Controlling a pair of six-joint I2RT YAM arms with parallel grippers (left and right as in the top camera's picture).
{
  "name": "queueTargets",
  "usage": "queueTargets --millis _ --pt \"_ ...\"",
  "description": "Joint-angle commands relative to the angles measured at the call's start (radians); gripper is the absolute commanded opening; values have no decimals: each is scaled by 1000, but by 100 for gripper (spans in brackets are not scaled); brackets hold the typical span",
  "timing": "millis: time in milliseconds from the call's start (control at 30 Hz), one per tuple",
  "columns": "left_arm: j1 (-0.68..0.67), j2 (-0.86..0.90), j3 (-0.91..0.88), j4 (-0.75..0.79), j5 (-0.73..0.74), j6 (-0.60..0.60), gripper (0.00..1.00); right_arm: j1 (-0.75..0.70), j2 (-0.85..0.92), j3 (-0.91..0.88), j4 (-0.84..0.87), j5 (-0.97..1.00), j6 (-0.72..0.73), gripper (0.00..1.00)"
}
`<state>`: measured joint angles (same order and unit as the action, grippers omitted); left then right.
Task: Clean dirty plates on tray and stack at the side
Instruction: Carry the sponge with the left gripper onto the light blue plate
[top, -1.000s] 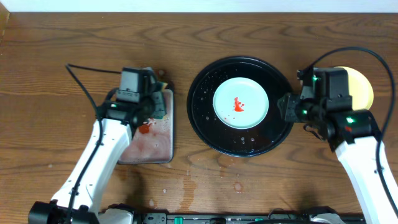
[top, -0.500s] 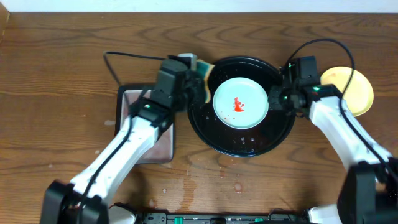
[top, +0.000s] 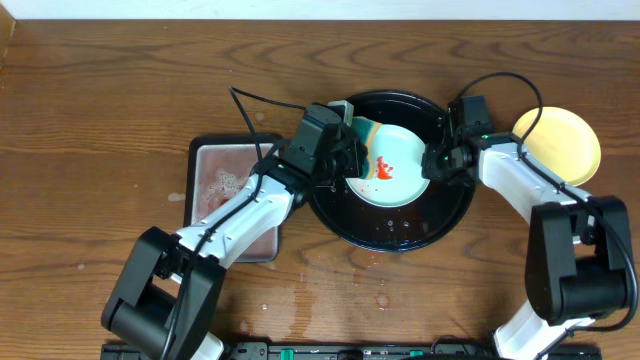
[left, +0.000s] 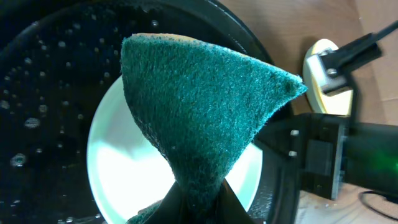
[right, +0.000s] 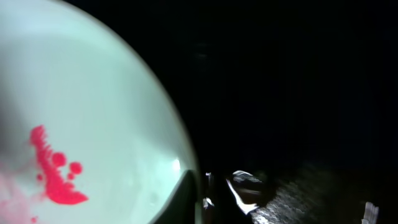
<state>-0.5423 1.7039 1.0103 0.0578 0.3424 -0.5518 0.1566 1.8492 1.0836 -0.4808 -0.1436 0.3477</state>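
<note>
One mint-green plate (top: 405, 172) with a red sauce smear (top: 383, 170) lies in the black tray (top: 390, 232). My left gripper (top: 352, 160) is shut on a green sponge (top: 366, 152) and holds it over the plate's left part. In the left wrist view the sponge (left: 199, 93) hangs above the plate (left: 118, 168). My right gripper (top: 436, 162) is closed over the plate's right rim. The right wrist view shows its fingers (right: 214, 196) straddling that rim, with the smear (right: 53, 174) close by. A yellow plate (top: 565, 145) lies on the table at the right. No second mint plate shows.
A small rectangular tray (top: 240, 215) with reddish wet stains lies left of the black tray. Water drops dot the black tray's floor (left: 43, 74) and the table in front of it (top: 382, 298). Both arms' cables arc over the table's back part.
My left arm has carried the sponge from the rectangular tray rightward to above the plate. My right gripper moved in from the tray's right side to the plate's rim.
</note>
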Motion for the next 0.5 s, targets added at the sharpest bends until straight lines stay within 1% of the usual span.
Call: queueTargets --millis 0,200,333,467 --pt "-3 5 26 12 14 -75 7 -7 16 8 9 3 33 1" --pt "-11 27 26 28 41 -113 7 2 16 8 29 -42 34 1" --pt "-23 65 26 51 44 -181 7 19 16 8 29 -51 34 1" --pt "-23 106 26 84 105 -229 7 29 16 8 29 -71 33 1"
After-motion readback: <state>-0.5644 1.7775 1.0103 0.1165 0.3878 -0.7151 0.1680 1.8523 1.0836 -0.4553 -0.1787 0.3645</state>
